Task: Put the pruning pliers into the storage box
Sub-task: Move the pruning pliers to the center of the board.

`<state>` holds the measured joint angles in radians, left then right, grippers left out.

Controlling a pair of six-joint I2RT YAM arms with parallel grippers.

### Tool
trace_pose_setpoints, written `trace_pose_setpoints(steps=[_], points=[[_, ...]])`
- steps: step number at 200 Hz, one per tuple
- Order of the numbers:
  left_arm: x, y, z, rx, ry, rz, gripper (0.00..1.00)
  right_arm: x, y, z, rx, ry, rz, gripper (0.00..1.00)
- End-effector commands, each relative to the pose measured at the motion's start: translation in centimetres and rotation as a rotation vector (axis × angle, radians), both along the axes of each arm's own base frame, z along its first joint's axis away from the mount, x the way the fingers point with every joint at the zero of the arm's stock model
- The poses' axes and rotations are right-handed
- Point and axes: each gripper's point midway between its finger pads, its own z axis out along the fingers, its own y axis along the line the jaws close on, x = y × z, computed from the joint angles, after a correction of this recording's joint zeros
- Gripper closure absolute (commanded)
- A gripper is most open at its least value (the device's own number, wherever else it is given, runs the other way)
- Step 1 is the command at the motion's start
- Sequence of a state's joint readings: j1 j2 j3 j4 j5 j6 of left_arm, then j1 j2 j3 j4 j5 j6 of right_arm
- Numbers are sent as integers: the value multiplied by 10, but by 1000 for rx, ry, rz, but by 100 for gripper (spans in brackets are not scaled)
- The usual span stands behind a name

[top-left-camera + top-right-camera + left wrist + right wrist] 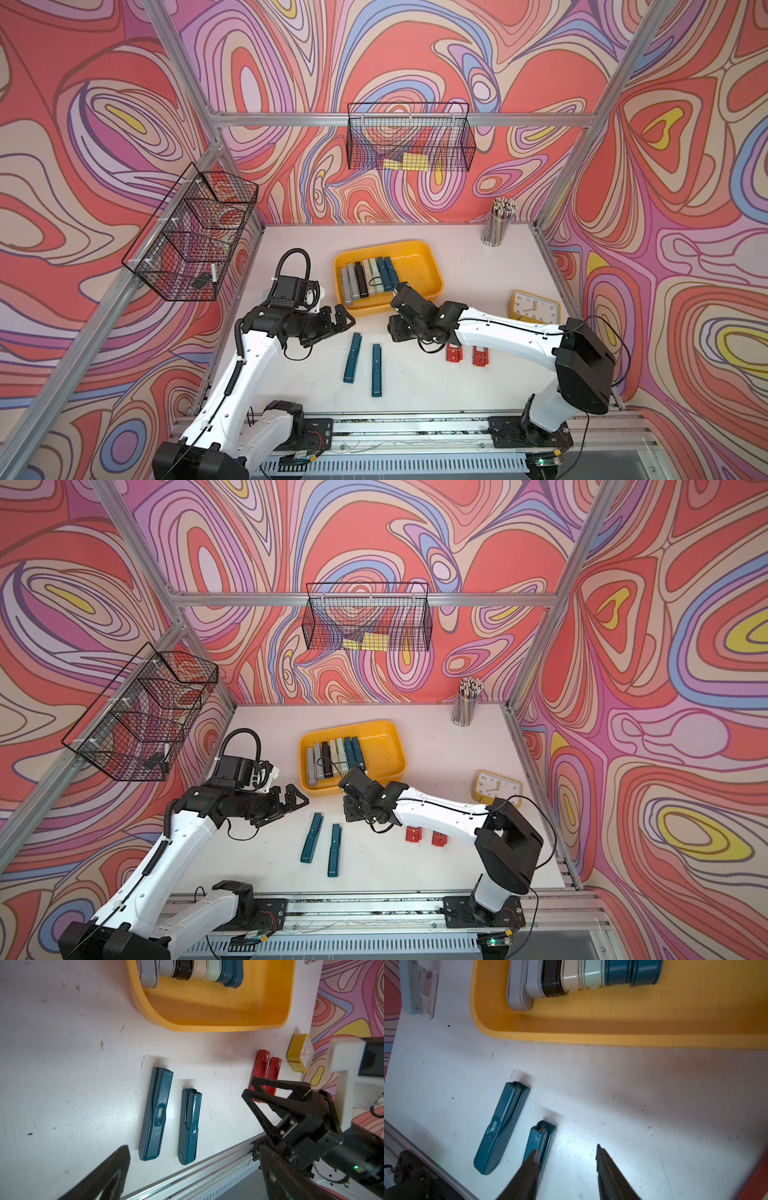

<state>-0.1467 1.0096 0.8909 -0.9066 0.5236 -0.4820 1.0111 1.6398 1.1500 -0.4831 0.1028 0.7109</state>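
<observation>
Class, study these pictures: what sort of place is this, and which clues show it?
Probably a robotics test cell, not a real workshop: a left arm and right arm mounted on a rail at a white table, an aluminium frame around it, and swirl-patterned backdrop walls.

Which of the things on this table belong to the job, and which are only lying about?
Job: storage box; seven pruning pliers inside it; two teal pliers and two red pliers on the table.
Lying about: alarm clock; cup of pencils; two hanging wire baskets.
</observation>
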Motion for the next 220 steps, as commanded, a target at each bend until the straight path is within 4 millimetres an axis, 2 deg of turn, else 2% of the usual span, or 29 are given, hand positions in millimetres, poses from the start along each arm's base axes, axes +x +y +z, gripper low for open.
trace_pose_setpoints(steps=[1,18,46,71,89,122,150,160,163,173,182,196,220], points=[[-30,4,-10,37,103,-20,1,-22,6,-2,14,2,-70,50],[-38,10,-12,57,121,17,1,-45,15,-8,19,13,-71,50],[-53,1,-15,-33,148,35,1,-80,37,-16,17,29,-52,47],[-62,8,-17,10,151,43,1,-100,49,-25,5,51,-51,46],[-68,12,-12,34,147,32,1,-108,48,-31,-12,66,-63,45],[-77,19,-13,72,154,29,1,-110,42,-38,-22,61,-93,44],[-81,18,-16,66,154,25,1,-111,45,-47,-40,61,-84,44],[-82,18,-17,65,153,29,1,-110,48,-44,-33,60,-79,44],[-82,19,-16,66,152,30,1,-110,48,-54,-57,64,-76,44],[-83,20,-16,73,144,34,1,-109,49,-58,-67,68,-75,44],[-84,23,-15,85,139,39,1,-108,49,-60,-71,72,-74,47],[-86,28,-12,116,128,47,1,-106,48,-61,-74,73,-79,59],[-86,31,-7,131,113,49,1,-103,47,-64,-76,76,-83,59]])
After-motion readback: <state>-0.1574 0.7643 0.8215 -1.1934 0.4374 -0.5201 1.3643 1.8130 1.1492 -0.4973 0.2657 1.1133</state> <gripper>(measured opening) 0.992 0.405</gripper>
